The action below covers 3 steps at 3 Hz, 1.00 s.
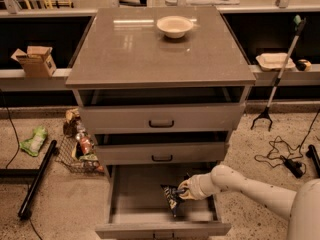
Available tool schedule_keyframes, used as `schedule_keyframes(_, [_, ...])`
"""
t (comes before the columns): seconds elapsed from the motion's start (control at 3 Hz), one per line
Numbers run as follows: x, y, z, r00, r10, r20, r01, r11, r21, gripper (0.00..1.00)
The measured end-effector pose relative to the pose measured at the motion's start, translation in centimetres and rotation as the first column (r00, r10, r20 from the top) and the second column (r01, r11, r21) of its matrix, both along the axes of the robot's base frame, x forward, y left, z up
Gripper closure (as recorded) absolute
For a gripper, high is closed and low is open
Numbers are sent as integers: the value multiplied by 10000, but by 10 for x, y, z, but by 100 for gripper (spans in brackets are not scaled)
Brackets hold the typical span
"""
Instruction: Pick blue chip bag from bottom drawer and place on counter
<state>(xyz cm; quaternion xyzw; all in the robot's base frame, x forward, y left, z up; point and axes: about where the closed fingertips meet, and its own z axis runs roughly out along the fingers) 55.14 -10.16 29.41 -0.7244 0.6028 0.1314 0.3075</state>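
The bottom drawer (135,194) is pulled open below two black-handled drawers. The dark navy-blue chip bag (171,198) hangs just above the drawer floor, right of the middle. My gripper (182,190) reaches in from the right on a white arm and is shut on the bag's upper right edge. The glossy grey-brown counter (125,49) tops the cabinet and carries a pale bowl (175,26) near its back.
A wire basket of snacks (80,149) and a green packet (34,140) lie on the floor at left. A cardboard box (35,60) sits on the left shelf. A tray (274,61) and a grabber tool (280,74) are at right, with cables (285,156) on the floor.
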Motion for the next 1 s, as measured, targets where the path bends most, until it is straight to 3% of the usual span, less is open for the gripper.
schedule_keyframes(0.33, [3, 0, -1, 10000, -27, 19, 27, 10000, 4, 100])
schedule_keyframes(0.67, [-6, 4, 40, 9980, 415, 468, -411, 9991, -97, 100])
schedule_keyframes(1.0, [-26, 16, 117, 9895, 1082, 957, -1044, 9936, -441, 100])
